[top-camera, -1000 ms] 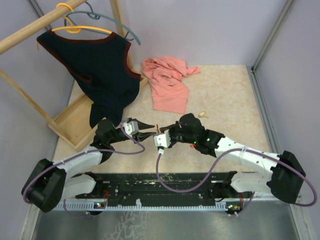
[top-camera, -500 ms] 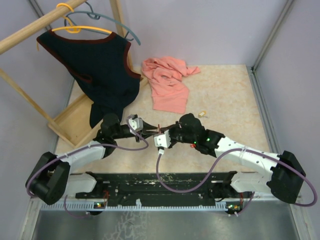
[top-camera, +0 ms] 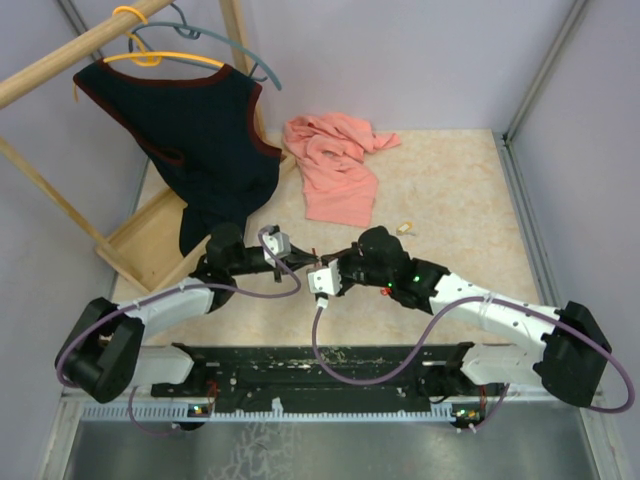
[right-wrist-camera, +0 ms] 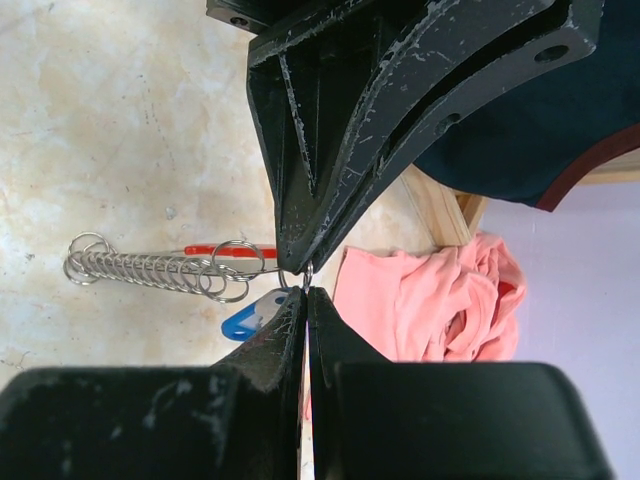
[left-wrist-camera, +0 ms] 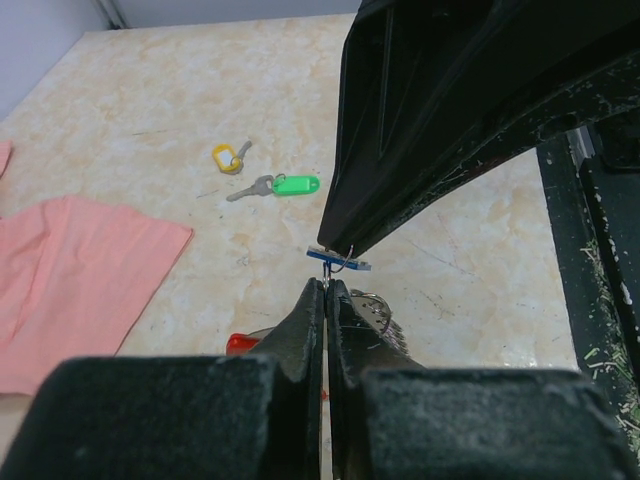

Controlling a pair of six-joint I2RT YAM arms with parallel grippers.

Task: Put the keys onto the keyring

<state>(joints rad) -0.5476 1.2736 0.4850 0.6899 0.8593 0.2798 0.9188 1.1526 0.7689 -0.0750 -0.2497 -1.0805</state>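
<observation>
Right fingers (right-wrist-camera: 288, 335) grip one blue key (left-wrist-camera: 338, 259); left fingers (left-wrist-camera: 308, 322) clenched, tips at its ring. On the surface (left-wrist-camera: 150, 110): one green key (left-wrist-camera: 290, 185), one yellow key (left-wrist-camera: 228, 157).

Table (top-camera: 450, 190): beige marbled top is lying between lilac walls.

Pink cloth (top-camera: 335, 165) is lying crumpled at the far middle of the table, just beside the vest's right edge.

Dark vest (top-camera: 200, 150) with red-brown trim is hanging on a yellow hanger (top-camera: 150, 57) from a wooden rod (top-camera: 60, 65) at far left. Its hem is drooping toward the rack base (top-camera: 140, 250).

Grey-blue hanger (top-camera: 235, 50) is hanging on the same rod, just right of the yellow one.
</observation>
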